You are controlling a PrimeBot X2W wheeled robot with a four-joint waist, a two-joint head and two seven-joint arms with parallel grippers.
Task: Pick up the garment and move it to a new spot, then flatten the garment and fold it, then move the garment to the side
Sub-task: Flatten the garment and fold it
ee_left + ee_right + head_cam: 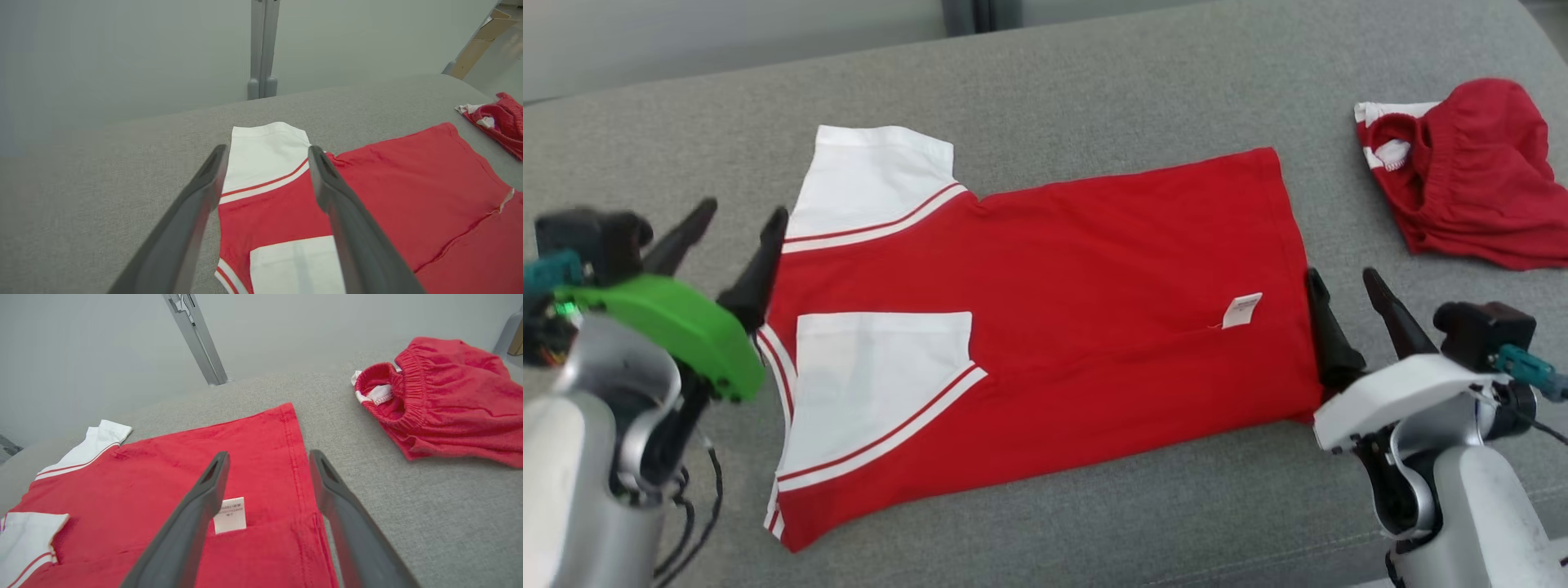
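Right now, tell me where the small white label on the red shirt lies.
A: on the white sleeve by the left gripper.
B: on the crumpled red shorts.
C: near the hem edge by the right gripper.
C: the label sits on the red shirt close to its hem edge, just beside the open right gripper, far from the white sleeves.

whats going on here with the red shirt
A robot is working on a red short-sleeved shirt with white striped sleeves, spread flat on a grey fabric cushion with one sleeve folded onto its body. The left gripper is open at the sleeve end and the right gripper is open at the hem end; neither holds anything. A crumpled pair of red shorts lies to the right.
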